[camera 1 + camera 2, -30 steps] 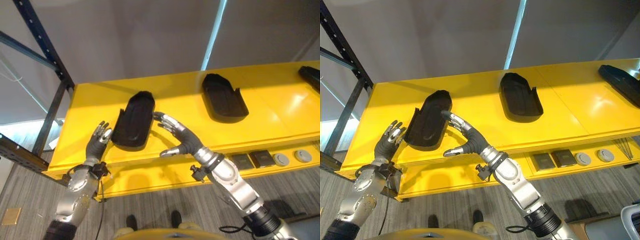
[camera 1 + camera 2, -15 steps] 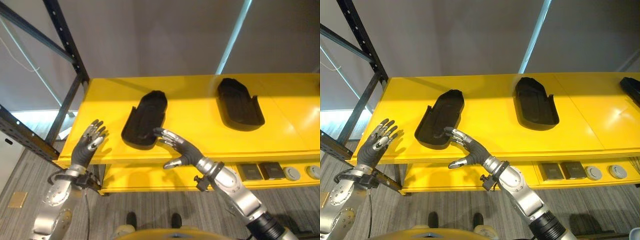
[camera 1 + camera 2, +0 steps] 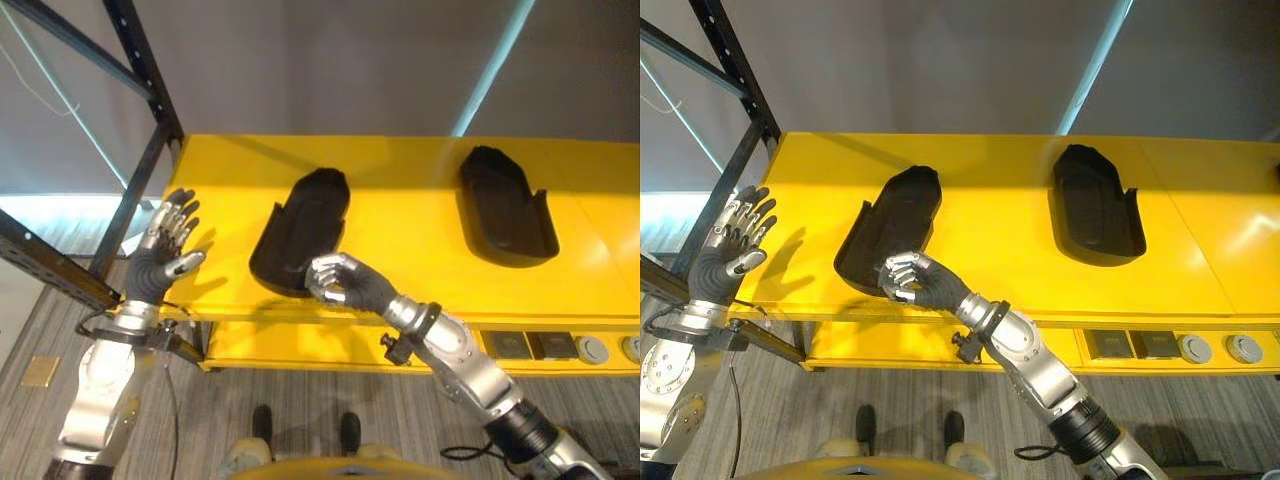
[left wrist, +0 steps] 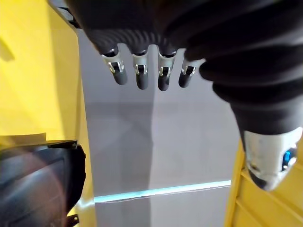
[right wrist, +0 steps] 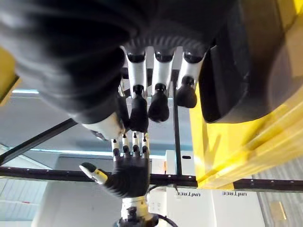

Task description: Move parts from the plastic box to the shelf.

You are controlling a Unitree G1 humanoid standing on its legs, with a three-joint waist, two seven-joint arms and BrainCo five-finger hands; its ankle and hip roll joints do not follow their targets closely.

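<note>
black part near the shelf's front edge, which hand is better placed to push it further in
The right hand: it sits curled at the near end of the black part. The left hand is open, off past the shelf's left end.

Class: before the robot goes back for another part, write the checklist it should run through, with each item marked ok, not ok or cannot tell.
1. Nearer black part lies on the yellow shelf: ok.
2. Its near end is well back from the shelf edge: not ok, it sits close.
3. Right robot hand has let go, curled by the part's near end: cannot tell.
4. Left robot hand open, holding nothing: ok.
5. Second black part lies flat, apart from the first: ok.
</note>
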